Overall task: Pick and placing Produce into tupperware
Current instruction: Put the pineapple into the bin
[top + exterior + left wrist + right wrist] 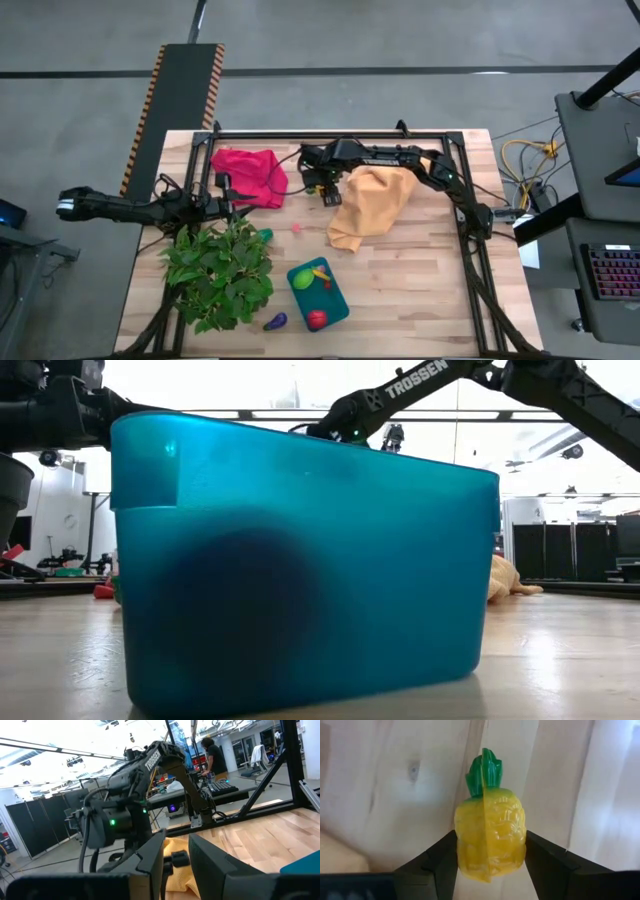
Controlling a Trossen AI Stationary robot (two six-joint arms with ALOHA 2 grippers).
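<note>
right claw (490,855) pinches the toy pineapple (490,837) just beside the orange cloth (372,205), well apart from the tupperware (335,300). keep the grip firm, lift straight up, clear the cloth, then carry toward the tupperware. left claw (175,862): part open, empty.

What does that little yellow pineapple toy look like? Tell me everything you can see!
The small yellow plastic pineapple toy has a bumpy, glossy body, a raised seam down its middle and a green leafy crown on top. The right claw has its two dark fingers pressed against the pineapple's sides, one on each. Pale wooden table planks show behind it. Whether it touches the wood, I cannot tell.
</note>
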